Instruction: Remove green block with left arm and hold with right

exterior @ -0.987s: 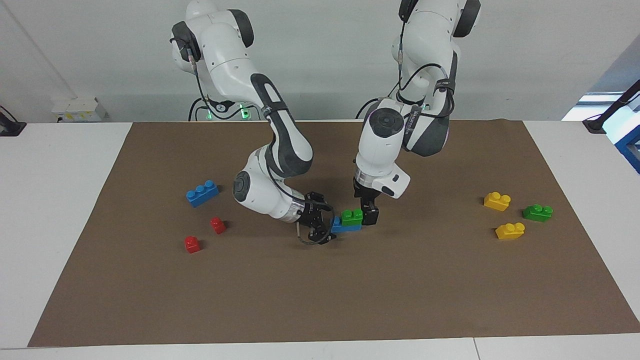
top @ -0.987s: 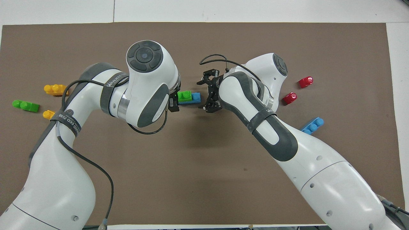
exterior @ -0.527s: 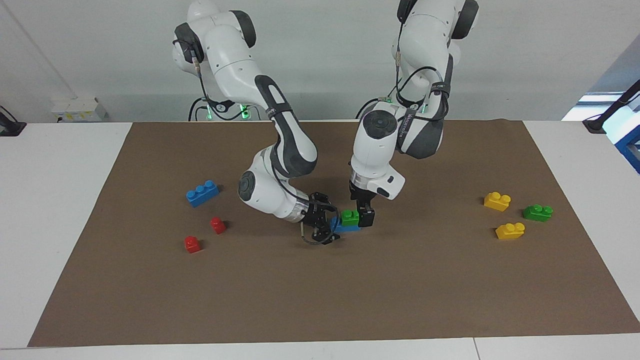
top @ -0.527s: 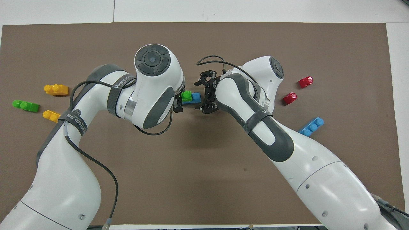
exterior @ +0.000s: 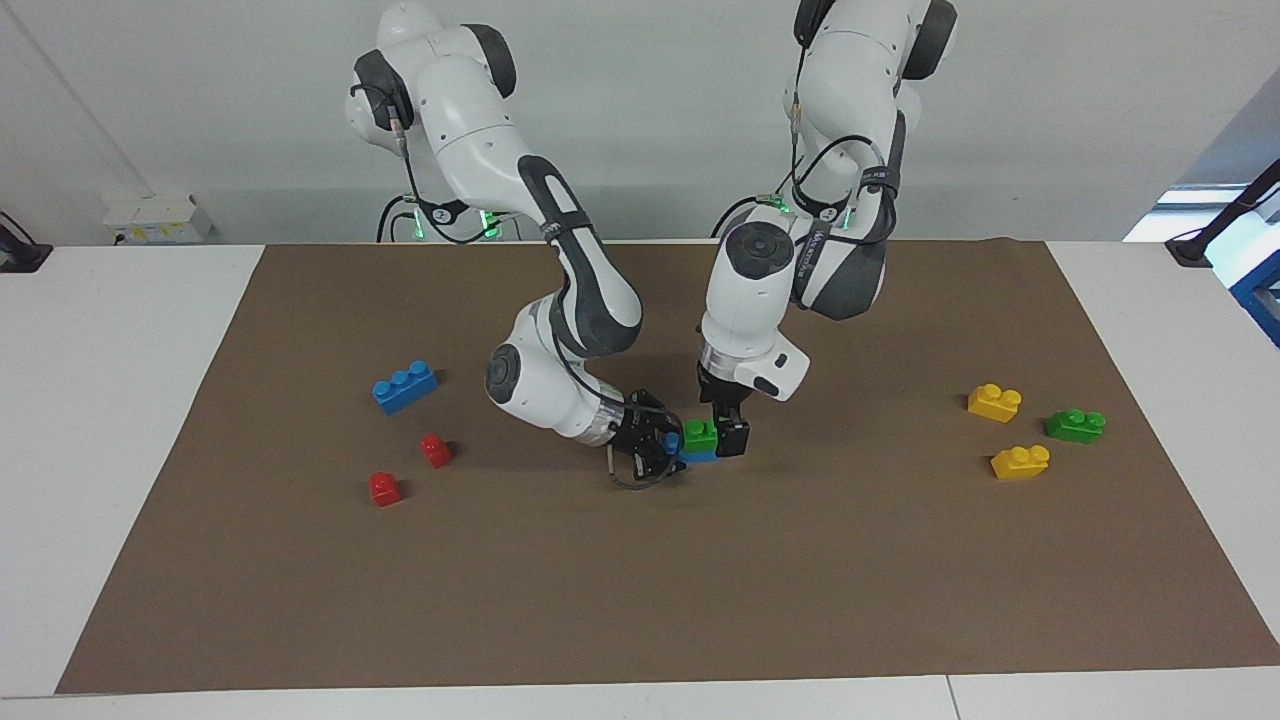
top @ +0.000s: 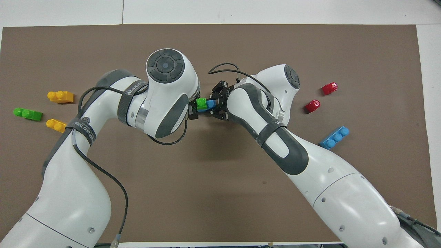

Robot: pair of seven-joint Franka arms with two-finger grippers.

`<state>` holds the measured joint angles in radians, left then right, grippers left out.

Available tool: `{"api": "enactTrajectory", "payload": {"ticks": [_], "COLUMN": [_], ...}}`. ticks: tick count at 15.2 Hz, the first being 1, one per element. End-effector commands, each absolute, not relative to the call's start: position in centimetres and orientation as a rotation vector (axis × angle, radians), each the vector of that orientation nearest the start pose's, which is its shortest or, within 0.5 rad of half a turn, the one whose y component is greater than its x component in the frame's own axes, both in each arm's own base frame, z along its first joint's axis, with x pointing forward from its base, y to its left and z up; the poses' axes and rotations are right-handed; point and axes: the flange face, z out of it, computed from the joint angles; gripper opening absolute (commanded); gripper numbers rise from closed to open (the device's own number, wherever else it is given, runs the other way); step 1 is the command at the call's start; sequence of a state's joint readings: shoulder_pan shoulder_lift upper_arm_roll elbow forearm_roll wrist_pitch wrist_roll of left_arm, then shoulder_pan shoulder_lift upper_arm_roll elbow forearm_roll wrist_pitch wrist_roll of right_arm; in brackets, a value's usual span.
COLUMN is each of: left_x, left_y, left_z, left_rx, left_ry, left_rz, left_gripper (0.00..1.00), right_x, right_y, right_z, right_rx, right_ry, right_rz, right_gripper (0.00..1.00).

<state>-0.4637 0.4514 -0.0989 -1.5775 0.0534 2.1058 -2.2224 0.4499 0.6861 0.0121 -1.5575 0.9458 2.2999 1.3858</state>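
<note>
Facing view: the green block (exterior: 701, 434) sits on a blue brick (exterior: 700, 455), mid-mat. The right tool (exterior: 668, 444) is closing on that blue brick. The left tool (exterior: 728, 432) stands spread around the green block, not yet clamped. Judgement: clamp squarely, then pull straight up while the base is held.

Overhead view: the arms hide some of the tools' contact points.

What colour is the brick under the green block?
Blue, seen best in the overhead view, beneath the green block.
</note>
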Motion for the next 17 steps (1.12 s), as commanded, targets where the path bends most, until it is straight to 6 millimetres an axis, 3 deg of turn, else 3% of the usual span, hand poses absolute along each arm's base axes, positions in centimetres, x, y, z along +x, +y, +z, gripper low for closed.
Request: {"api": "enactTrajectory", "payload": {"ticks": [1,17], "left_x": [58.7,57.4], "left_y": [-36.0,-36.5], "left_z": [37.7,35.1], "left_rx": [2.062,2.044], "left_ry": [2.261,2.272], "left_rz": [0.062,0.065], "left_gripper": [1.00,1.00], "right_x": [63.6,63.8], "right_y": [33.2,33.0], "right_z": [25.7,25.8], "right_rx": [-1.784,-1.775], "right_ry": [1.825,1.829], "right_rz": [0.726,0.725], "right_gripper": [0.00,0.00]}}
